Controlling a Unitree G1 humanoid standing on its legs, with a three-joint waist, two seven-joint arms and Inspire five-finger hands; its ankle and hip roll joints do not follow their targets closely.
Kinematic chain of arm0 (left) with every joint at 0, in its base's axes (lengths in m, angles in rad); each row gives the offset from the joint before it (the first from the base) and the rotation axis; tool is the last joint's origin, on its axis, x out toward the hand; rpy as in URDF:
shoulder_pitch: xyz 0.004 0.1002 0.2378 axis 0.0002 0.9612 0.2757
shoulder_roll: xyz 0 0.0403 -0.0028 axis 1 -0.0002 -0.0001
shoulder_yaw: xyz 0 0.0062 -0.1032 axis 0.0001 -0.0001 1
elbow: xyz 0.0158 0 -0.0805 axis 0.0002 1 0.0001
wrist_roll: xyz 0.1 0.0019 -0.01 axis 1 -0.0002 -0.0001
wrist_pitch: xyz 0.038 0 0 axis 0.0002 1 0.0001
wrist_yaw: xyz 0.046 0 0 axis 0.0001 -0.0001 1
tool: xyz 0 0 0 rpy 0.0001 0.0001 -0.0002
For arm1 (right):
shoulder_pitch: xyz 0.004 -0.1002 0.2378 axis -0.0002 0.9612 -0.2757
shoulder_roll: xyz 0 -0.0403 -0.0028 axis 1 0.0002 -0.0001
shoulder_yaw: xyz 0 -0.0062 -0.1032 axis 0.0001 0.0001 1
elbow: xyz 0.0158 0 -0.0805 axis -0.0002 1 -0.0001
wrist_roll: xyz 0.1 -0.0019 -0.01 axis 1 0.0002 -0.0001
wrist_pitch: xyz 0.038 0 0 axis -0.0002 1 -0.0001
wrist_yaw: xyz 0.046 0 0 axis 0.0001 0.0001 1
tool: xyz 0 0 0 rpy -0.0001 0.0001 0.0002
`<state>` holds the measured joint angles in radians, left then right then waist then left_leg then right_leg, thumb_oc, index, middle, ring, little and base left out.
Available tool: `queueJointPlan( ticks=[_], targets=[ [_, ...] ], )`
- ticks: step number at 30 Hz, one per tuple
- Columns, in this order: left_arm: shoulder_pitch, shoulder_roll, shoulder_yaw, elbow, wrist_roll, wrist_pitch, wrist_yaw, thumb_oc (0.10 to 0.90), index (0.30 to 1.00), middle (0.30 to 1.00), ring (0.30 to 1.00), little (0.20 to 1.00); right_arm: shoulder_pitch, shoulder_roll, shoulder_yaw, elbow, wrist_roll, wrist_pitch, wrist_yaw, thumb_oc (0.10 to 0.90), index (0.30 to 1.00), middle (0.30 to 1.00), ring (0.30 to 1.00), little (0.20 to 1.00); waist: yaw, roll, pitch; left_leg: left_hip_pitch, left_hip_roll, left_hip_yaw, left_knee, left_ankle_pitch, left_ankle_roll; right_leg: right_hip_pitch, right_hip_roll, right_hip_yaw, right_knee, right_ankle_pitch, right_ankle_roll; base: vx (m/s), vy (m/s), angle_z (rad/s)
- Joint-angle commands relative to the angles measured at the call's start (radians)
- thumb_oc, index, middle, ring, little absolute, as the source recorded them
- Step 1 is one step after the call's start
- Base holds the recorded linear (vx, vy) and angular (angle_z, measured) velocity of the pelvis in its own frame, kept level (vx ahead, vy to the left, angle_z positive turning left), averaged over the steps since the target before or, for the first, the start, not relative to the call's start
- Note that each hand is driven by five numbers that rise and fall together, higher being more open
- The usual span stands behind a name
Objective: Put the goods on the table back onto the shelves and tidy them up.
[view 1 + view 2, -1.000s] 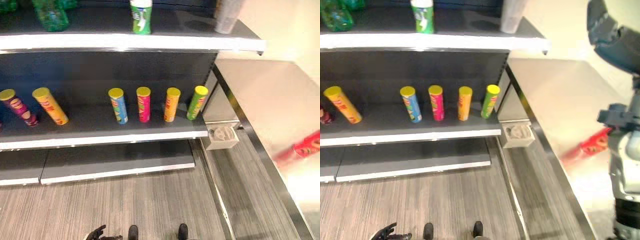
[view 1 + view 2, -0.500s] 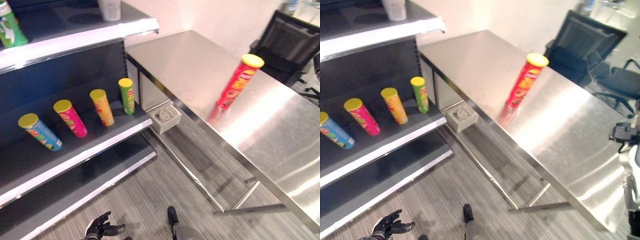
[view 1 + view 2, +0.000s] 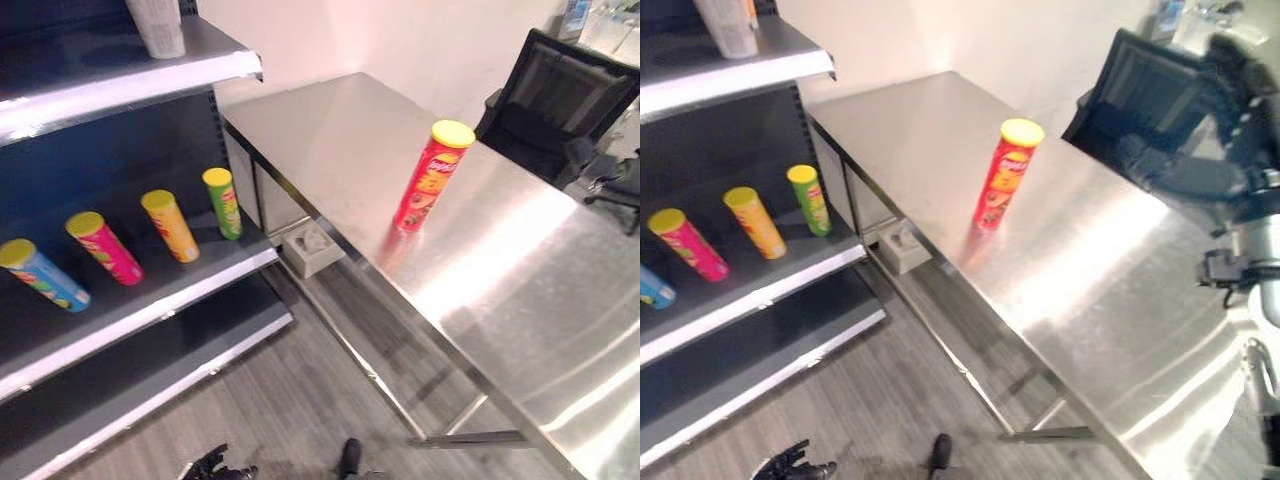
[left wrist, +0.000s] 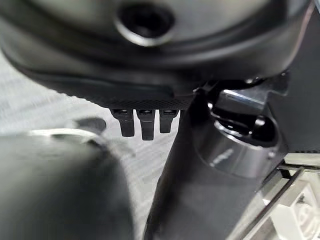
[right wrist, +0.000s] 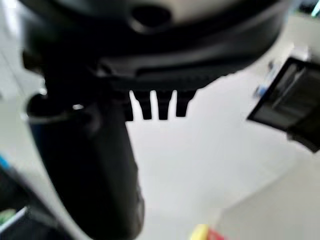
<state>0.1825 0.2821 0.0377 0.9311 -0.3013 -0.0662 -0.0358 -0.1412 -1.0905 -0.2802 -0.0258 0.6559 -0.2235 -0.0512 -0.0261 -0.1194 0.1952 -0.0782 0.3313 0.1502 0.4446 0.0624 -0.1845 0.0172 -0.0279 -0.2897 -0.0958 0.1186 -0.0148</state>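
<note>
Camera swings right: red can [image 3: 430, 176] upright on table [image 3: 520, 270] now central; left hand [image 3: 215, 466] low, relaxed, empty; right hand [image 5: 155, 102] fingers straight, empty.

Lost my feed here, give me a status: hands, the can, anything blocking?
Left robot hand low, open, empty. Right robot hand open, empty. Red can upright on steel table, untouched. Nothing in the way.

A: What stands on the steel tabletop [image 3: 520, 270]?
B: One red can [image 3: 428, 177] with a yellow lid, upright, near its middle

A: And the dark shelf [image 3: 150, 295]?
B: Four cans in a row: blue [image 3: 42, 275], pink [image 3: 104, 248], orange [image 3: 170, 225], green [image 3: 223, 203], well apart from the red one
</note>
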Motion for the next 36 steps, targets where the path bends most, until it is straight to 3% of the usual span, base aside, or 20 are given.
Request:
queueJointPlan(
  ticks=[1,2,4,5,10,14,23,30,36],
  targets=[
    [-0.017,0.067,-0.053,-0.008,-0.004,-0.026,0.008,0.8,0.9,0.9,0.9,0.9,-0.174,-0.057,-0.007,-0.008,0.119,-0.077,0.01,0.8,0.9,0.9,0.9,0.9,0.061,-0.041,0.014,-0.068,-0.177,-0.069,-0.122,-0.126,0.073,0.049,-0.056,0.045,0.008,-0.119,0.122,0.06,0.027,0.11],
    [-0.018,0.067,-0.053,-0.007,-0.004,-0.026,0.008,0.8,0.9,0.9,0.9,0.9,-0.175,-0.057,-0.007,-0.008,0.119,-0.077,0.011,0.8,0.9,0.9,0.9,0.9,0.059,-0.044,0.013,-0.069,-0.181,-0.069,-0.129,-0.118,0.074,0.046,-0.059,0.043,0.008,-0.117,0.122,0.12,0.133,0.16],
    [-0.015,0.064,-0.09,0.019,0.012,-0.028,0.002,0.8,0.9,0.9,0.9,0.9,-0.232,-0.076,0.049,0.023,0.094,-0.06,0.012,0.8,0.9,0.9,0.9,0.9,0.097,-0.009,0.002,-0.052,-0.218,-0.167,-0.381,-0.061,0.059,0.053,-0.054,0.077,0.008,-0.128,0.139,0.15,0.259,-0.16],
    [-0.027,0.056,-0.098,0.023,0.013,-0.03,0.002,0.8,0.9,0.9,0.9,0.9,-0.245,-0.066,0.083,0.019,0.103,-0.058,0.017,0.8,0.9,0.9,0.9,0.9,0.083,0.008,-0.018,-0.018,-0.229,-0.19,-0.436,-0.052,0.07,0.061,-0.065,0.082,0.009,-0.127,0.148,0.16,0.242,-0.63],
    [-0.021,0.057,-0.104,0.027,0.016,-0.037,-0.003,0.8,0.9,0.9,0.9,0.9,-0.3,-0.064,0.183,0.014,0.094,-0.043,0.044,0.8,0.9,0.9,0.9,0.9,0.078,0.031,-0.051,0.056,-0.268,-0.134,-0.513,-0.042,0.092,0.052,-0.114,0.111,0.012,-0.109,0.172,0.11,0.225,-0.35],
    [-0.02,0.056,-0.094,0.028,0.017,-0.042,0.003,0.8,0.9,0.9,0.9,0.9,-0.332,-0.053,0.232,0.0,0.082,-0.037,0.052,0.8,0.9,0.9,0.9,0.9,0.082,0.034,-0.058,0.088,-0.28,-0.097,-0.53,-0.054,0.107,0.051,-0.136,0.132,0.012,-0.094,0.188,0.06,0.141,-0.49],
    [-0.022,0.052,-0.102,0.025,0.022,-0.044,0.008,0.8,0.9,0.9,0.9,0.9,-0.374,-0.06,0.296,0.014,0.06,-0.02,0.054,0.8,0.9,0.9,0.9,0.9,0.086,0.027,-0.064,0.098,-0.289,-0.083,-0.532,-0.066,0.118,0.044,-0.154,0.129,0.008,-0.079,0.204,0.03,0.029,0.0],
    [-0.02,0.041,-0.11,0.037,0.032,-0.04,0.007,0.8,0.9,0.9,0.9,0.9,-0.392,-0.113,0.359,0.046,0.047,0.0,0.07,0.8,0.9,0.9,0.9,0.9,0.086,0.017,-0.065,0.097,-0.283,-0.089,-0.532,-0.066,0.115,0.043,-0.156,0.12,0.008,-0.079,0.205,0.01,-0.004,-0.01],
    [-0.017,0.039,-0.12,0.046,0.045,-0.042,0.0,0.8,0.9,0.9,0.9,0.9,-0.389,-0.214,0.426,0.066,0.036,0.023,0.112,0.8,0.9,0.9,0.9,0.9,0.083,0.005,-0.064,0.098,-0.275,-0.097,-0.532,-0.064,0.107,0.048,-0.154,0.105,0.008,-0.08,0.207,0.01,-0.019,0.03]
  ],
)
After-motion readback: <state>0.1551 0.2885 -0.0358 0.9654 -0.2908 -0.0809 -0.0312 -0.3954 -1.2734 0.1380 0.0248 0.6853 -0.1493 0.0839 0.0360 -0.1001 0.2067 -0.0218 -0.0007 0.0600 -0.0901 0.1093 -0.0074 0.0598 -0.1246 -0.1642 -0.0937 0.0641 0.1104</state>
